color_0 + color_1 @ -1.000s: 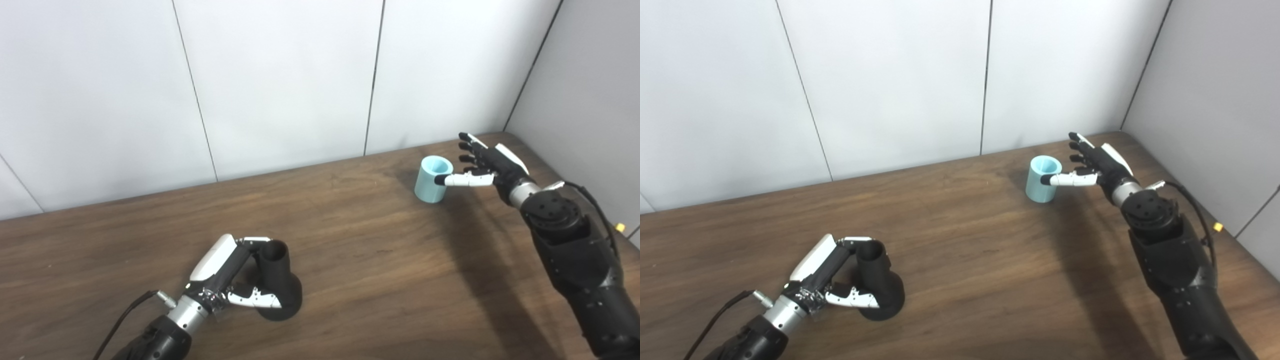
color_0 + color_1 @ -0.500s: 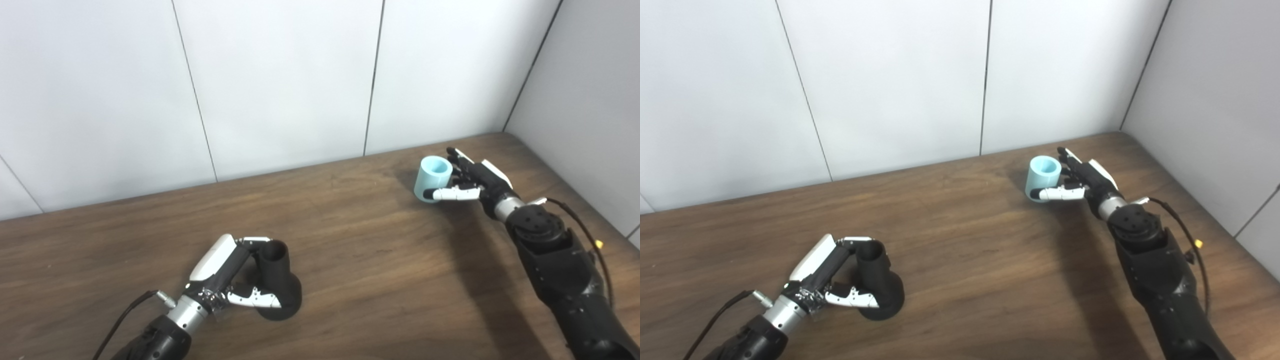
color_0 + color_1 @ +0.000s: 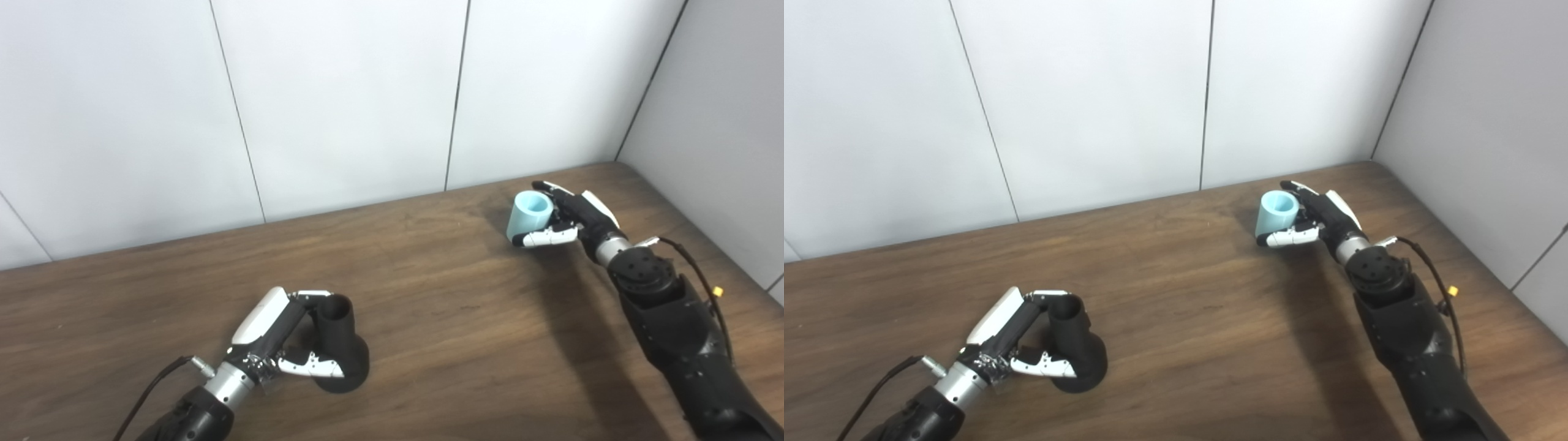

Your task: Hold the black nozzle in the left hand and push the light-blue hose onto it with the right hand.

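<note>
L hand [image 3: 278, 343] fingers clamped on nozzle [image 3: 339, 349], upright on bench [image 3: 429, 318]. R hand [image 3: 572, 217] fingers wrapped round hose [image 3: 528, 215].

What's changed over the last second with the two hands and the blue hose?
The right hand moved in from beside the light-blue hose and wrapped its fingers around it; the hose tilted slightly. The left hand stayed clasped on the black nozzle, unmoved on the table.

Bare worktop [image 3: 441, 318] runs between the black nozzle [image 3: 340, 352] near the front edge and the light-blue hose [image 3: 528, 215] toward the back right corner.
</note>
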{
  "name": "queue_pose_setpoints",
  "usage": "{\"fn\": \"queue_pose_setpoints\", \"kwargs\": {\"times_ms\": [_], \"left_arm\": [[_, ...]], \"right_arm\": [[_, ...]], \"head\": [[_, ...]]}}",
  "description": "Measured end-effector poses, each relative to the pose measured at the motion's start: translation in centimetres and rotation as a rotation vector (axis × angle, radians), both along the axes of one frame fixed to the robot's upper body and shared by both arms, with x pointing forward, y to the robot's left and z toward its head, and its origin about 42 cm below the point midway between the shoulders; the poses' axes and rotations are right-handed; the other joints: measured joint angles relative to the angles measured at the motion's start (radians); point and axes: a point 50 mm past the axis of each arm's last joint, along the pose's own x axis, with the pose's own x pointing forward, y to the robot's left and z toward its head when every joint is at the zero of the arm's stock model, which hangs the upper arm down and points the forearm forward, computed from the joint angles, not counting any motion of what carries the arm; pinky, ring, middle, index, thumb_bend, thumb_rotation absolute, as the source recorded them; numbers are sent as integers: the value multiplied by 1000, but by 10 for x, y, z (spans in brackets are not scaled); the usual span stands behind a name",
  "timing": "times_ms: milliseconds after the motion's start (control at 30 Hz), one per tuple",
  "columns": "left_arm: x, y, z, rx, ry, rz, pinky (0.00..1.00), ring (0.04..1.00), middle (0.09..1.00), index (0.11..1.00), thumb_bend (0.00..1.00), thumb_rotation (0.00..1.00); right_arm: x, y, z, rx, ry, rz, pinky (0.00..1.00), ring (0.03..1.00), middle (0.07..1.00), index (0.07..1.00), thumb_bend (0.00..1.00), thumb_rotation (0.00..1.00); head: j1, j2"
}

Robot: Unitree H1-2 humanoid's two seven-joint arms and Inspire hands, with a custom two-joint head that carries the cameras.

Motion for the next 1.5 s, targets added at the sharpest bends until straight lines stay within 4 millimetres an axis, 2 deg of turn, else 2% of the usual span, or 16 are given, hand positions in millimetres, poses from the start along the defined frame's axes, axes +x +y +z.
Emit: {"fn": "queue_pose_setpoints", "kwargs": {"times_ms": [100,167,200,233,300,567,900,1000,1067,1167,1267,1400,1500], "left_arm": [[0,0,0,-1,1,1,449,436,475,503,503,0],[0,0,0,-2,0,0,450,435,475,503,503,0],[0,0,0,-2,-1,0,449,433,475,504,503,0],[0,0,0,-2,-1,-1,443,431,476,504,503,0],[0,0,0,-1,-1,-1,427,426,478,505,503,0],[-1,0,0,6,-9,-7,407,421,477,506,503,0],[0,0,-1,15,-19,-9,413,423,482,502,503,0],[0,-1,0,15,-21,-10,416,422,480,504,503,0],[0,-2,0,15,-23,-11,414,418,481,504,503,0],[0,-2,0,15,-25,-9,398,416,485,502,503,0],[0,-5,0,22,-35,-11,390,413,481,506,503,0],[0,-8,1,21,-40,-12,384,407,479,512,502,0],[0,-10,0,22,-42,-12,388,413,483,506,502,0]], "right_arm": [[7,1,-1,-40,-13,-22,556,637,701,727,752,0],[9,5,-1,-80,-16,-25,515,599,659,684,748,0],[10,7,-2,-93,-18,-24,479,558,568,601,640,0],[10,9,-3,-100,-23,-27,441,512,503,554,573,0],[11,13,-6,-95,-35,-43,391,450,454,527,536,0],[15,27,-14,-96,-61,-42,353,401,437,508,526,0],[16,29,-17,-114,-86,-22,352,403,437,516,526,0],[12,33,-13,-115,-87,-9,339,393,430,513,526,0],[7,41,-8,-124,-110,31,380,426,450,495,531,0],[3,61,10,-151,-176,109,349,405,446,500,531,0],[-1,79,42,-163,-282,180,302,357,430,514,528,0],[-12,112,96,-170,-459,289,282,343,437,511,528,0],[-15,129,120,-157,-527,369,299,362,456,495,531,0]], "head": [[0,0],[2,6],[2,6],[2,6],[2,6],[14,14],[37,8],[64,12],[95,17],[149,23],[207,31],[235,35],[264,41]]}}
